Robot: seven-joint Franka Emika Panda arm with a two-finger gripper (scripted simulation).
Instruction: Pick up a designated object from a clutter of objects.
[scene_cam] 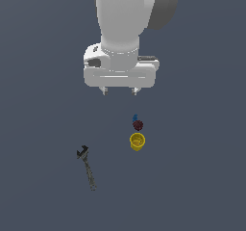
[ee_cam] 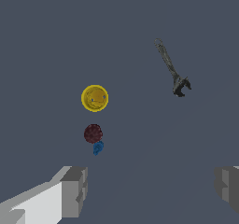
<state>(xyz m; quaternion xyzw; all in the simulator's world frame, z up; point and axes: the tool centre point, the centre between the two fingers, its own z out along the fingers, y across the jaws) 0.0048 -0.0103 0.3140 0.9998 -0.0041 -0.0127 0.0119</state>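
The designated object, a tiny bright blue lumpy item (scene_cam: 135, 117) (ee_cam: 97, 148), lies on the floor touching a dark red bumpy ball (scene_cam: 138, 125) (ee_cam: 93, 133). A yellow cup (scene_cam: 137, 141) (ee_cam: 94, 98) stands upright just beyond the ball, in line with both. A dark grey adjustable wrench (scene_cam: 87, 166) (ee_cam: 172, 69) lies apart, toward the exterior view's left. My gripper (scene_cam: 119, 91) (ee_cam: 150, 189) hangs high above the floor, open and empty, with its fingers (ee_cam: 74, 190) spread wide. It sits above and slightly to the exterior view's left of the blue item.
The floor is a plain dark grey surface (scene_cam: 202, 167) with no edges or walls in view. The arm's white body (scene_cam: 122, 28) fills the upper middle of the exterior view.
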